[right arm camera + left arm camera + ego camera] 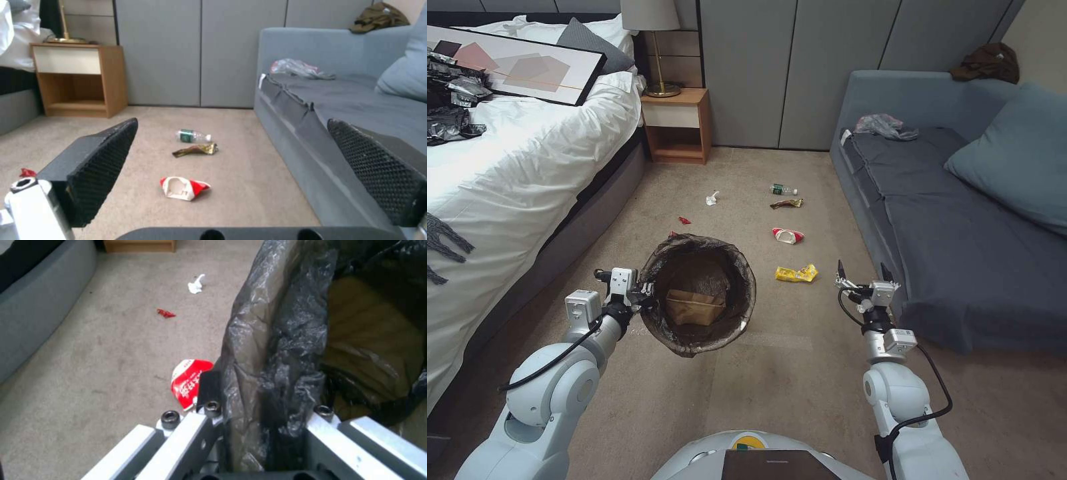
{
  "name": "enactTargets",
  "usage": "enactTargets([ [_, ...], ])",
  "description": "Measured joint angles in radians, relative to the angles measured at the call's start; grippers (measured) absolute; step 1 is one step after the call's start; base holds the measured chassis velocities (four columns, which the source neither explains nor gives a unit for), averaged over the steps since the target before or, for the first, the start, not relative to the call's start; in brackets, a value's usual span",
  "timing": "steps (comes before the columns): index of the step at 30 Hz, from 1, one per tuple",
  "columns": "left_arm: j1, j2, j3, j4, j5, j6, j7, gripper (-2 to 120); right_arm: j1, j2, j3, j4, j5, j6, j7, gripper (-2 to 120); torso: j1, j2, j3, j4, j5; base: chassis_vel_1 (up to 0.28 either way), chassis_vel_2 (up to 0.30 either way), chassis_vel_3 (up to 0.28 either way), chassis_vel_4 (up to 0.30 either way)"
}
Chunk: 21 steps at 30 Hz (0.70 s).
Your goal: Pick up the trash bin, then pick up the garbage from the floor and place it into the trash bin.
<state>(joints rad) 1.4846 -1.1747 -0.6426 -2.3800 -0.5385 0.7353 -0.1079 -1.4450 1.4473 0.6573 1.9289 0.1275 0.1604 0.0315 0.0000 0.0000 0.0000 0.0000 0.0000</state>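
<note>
My left tool (644, 292) is clamped on the lined rim of the trash bin (697, 293), holding it up off the floor in front of me, one finger outside the liner and one inside. A tan paper bag (695, 307) lies in the bottom of it, so I judge the first step done and the collecting begun. My right tool (864, 273) hangs empty with its fingers spread wide, beside the sofa (960, 267). Left on the carpet ahead are the yellow wrapper (796, 273), a red-and-white snack bag (788, 235), a dark gold wrapper (787, 203), the clear bottle (783, 190), the white tissue (713, 198), the tiny red wrapper (684, 220), and another red-and-white bag (189, 381) just beside the bin.
</note>
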Motion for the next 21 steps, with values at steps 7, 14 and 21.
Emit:
enactTargets([
  [7, 0.001, 0.001, 0.006, -0.005, 0.003, 0.000, 0.000, 0, -0.002, -0.001, -0.008, 0.001, 0.006, -0.001, 0.000, 100, 0.000, 0.000, 0.000, 0.0002, 0.0002, -0.080, 0.087, 0.102, -0.075],
  [14, 0.001, 0.003, 0.005, -0.006, 0.003, 0.000, 0.003, 0, -0.001, -0.002, -0.010, 0.003, 0.005, -0.003, 0.001, 100, 0.000, 0.000, 0.000, -0.0002, -0.0002, -0.210, 0.192, 0.208, -0.199],
  [21, 0.001, 0.002, 0.002, -0.005, 0.004, 0.000, 0.005, 0, -0.003, -0.001, -0.013, 0.004, 0.003, -0.002, -0.001, 100, 0.000, 0.000, 0.000, -0.0001, 0.0002, -0.273, 0.275, 0.280, -0.275],
])
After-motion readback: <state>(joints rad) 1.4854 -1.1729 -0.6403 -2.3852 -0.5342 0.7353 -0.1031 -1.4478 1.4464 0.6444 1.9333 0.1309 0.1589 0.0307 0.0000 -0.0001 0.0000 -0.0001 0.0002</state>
